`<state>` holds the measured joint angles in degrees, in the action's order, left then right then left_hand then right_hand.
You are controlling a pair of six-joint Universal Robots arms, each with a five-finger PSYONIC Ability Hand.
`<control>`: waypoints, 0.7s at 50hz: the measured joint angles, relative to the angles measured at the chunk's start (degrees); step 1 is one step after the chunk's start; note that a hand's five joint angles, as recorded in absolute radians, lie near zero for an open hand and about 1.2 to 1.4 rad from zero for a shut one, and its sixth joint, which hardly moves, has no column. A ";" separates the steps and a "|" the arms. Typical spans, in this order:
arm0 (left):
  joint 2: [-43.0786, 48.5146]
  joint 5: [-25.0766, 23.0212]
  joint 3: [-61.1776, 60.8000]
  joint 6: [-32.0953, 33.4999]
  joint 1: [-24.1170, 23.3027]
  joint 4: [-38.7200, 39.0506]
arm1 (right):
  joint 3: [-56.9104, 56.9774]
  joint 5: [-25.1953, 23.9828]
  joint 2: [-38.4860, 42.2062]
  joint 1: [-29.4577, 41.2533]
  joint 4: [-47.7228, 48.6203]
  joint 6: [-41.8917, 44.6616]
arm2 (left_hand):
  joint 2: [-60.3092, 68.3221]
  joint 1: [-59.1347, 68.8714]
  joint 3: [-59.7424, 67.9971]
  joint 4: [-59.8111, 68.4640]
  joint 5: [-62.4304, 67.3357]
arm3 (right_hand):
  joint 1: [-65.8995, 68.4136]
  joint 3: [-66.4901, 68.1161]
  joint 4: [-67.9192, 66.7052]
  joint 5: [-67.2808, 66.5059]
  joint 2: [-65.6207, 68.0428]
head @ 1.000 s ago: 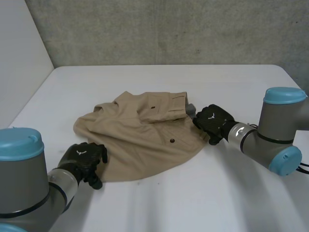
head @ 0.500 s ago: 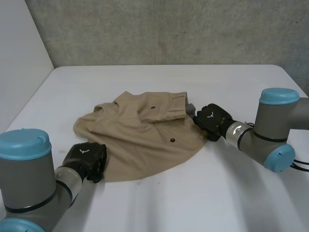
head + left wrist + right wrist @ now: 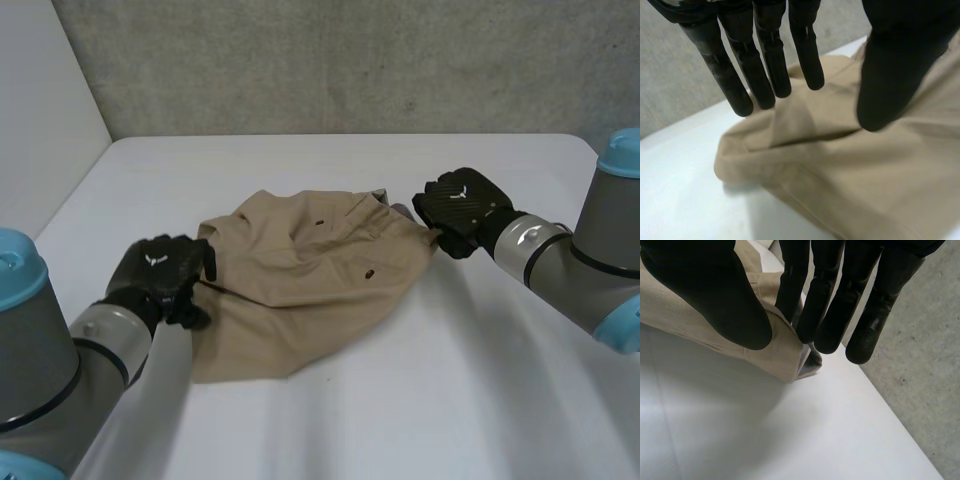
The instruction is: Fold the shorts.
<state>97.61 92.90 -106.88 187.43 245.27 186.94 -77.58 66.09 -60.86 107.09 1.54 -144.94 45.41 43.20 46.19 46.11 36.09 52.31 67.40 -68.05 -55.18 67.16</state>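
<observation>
Left hand (image 3: 160, 280) sits at the shorts' (image 3: 300, 270) left edge, its fingers straight and held apart from the thumb, spread above the tan cloth with nothing caught between them (whether the tips touch the fabric I cannot tell). Under that hand the cloth is rumpled, with a raised fold and a dark crease running from the hand into the garment. The shorts lie crumpled near the middle of the white table (image 3: 480, 400), wider at the end towards the far wall and narrowing to a blunt point at the near end. Two small dark buttons show on them, one button (image 3: 369, 271) towards the right side and another (image 3: 318, 222) nearer the far edge. At the shorts' far right corner the right hand (image 3: 462, 205) pinches the waistband, thumb on one face of the cloth and the fingers behind it, so that the corner is drawn towards the hand; a bit of grey lining (image 3: 810, 362) shows just at that corner. The left arm (image 3: 60, 370) reaches in from the near left of the shorts and the right arm (image 3: 580, 270) from their right. Beyond the shorts the table runs to a grey concrete wall (image 3: 350, 60).
</observation>
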 measured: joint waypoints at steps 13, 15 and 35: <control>1.97 0.16 -5.20 -0.17 -0.61 -3.53 | -2.85 3.16 0.39 1.65 -0.09 -0.06 | -8.46 -5.89 -9.11 -9.28 -9.48 | 0.78 0.00 -0.01 0.00 0.00; 3.29 0.13 -5.34 -0.12 -0.57 -2.91 | -3.13 3.11 0.33 1.61 -0.06 -0.10 | -8.46 -5.89 -9.11 -9.28 -9.48 | 0.78 0.00 -0.01 0.00 0.00; 10.30 0.28 -4.21 3.03 0.16 2.79 | -4.95 2.63 0.06 1.47 0.39 -0.18 | -7.88 -5.25 -8.48 -8.62 -8.73 | 0.78 0.00 -0.01 0.00 0.00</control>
<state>107.90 93.19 -111.09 190.47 245.43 189.74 -82.53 68.72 -60.80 108.56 1.93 -145.11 37.53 37.95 37.71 37.49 27.35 53.09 67.40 -68.07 -55.18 67.16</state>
